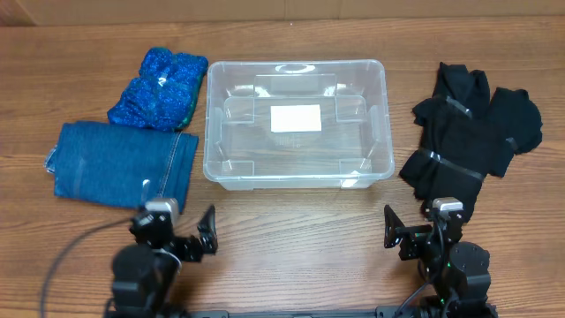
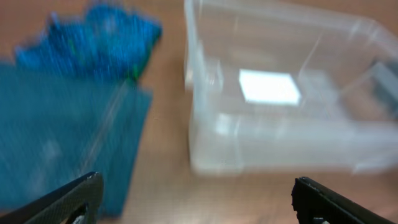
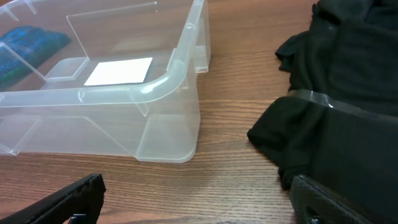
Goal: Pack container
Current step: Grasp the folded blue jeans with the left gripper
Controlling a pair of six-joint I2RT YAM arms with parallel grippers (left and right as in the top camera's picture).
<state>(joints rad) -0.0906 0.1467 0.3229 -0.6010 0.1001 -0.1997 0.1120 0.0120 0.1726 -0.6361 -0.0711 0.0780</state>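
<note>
The clear container (image 1: 231, 173) stands empty at the table's middle, a white label (image 1: 295, 117) on its bottom. It also shows in the left wrist view (image 2: 261, 155) and the right wrist view (image 3: 155, 81). Folded blue jeans (image 1: 124, 162) and a bright blue bundle (image 1: 161, 88) lie to its left; both show blurred in the left wrist view, jeans (image 2: 56, 137), bundle (image 2: 93, 40). Black clothes (image 1: 468, 137) lie to its right, also in the right wrist view (image 3: 348, 106). My left gripper (image 1: 190, 237) (image 2: 193, 199) is open and empty. My right gripper (image 1: 410, 231) (image 3: 196, 199) is open and empty.
Bare wooden tabletop (image 1: 300, 238) lies between the two arms and the container's near side. The table's far edge (image 1: 291, 19) runs behind the container.
</note>
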